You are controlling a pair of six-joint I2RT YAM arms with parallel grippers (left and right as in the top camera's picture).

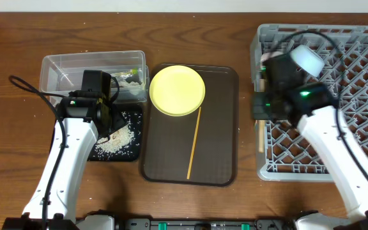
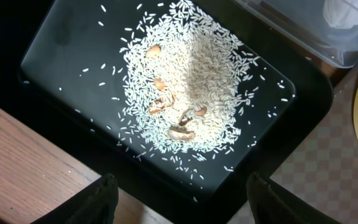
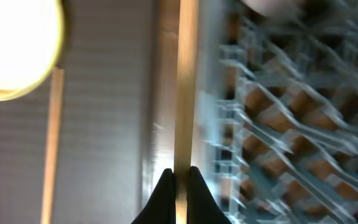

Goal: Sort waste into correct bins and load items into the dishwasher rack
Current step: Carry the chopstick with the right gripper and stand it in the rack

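My right gripper is shut on one wooden chopstick and holds it along the left edge of the grey dishwasher rack, where it shows in the overhead view. The second chopstick lies on the brown serving tray beside the yellow plate. My left gripper is open and empty over the near edge of the black tray, which holds the rice scraps. The wrapper lies in the clear tub. The blue bowl and the cup are in the rack.
The brown serving tray lies between the black tray and the rack. The clear tub stands just behind the black tray. Cables trail from both arms. Bare wooden table shows along the front and the far left.
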